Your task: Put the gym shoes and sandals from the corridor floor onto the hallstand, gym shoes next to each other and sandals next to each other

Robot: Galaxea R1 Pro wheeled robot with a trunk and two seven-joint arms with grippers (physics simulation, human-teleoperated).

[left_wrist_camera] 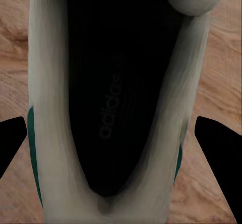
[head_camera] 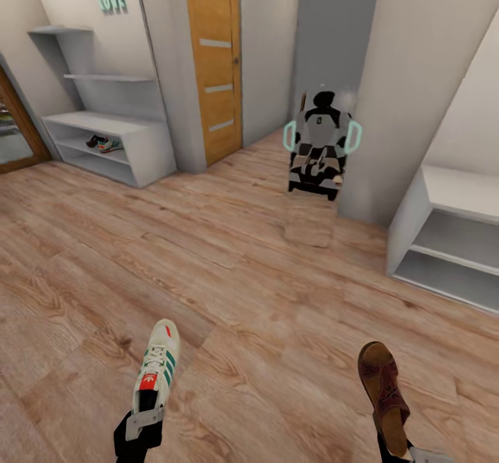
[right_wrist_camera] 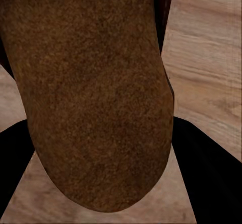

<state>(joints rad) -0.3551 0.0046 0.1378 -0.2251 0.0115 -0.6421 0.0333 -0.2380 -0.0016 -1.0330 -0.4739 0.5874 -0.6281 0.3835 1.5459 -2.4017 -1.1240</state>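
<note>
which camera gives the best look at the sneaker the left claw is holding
The head view: the sneaker shows whole, laces and green stripes. The left wrist view shows just its dark insole and white sides, close up.

Even, bright, soft-shadowed rendered light; both wrist close-ups look blurry.

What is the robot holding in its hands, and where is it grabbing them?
The left gripper holds a gym shoe by its heel end; the right gripper holds a sandal by its heel end.
</note>
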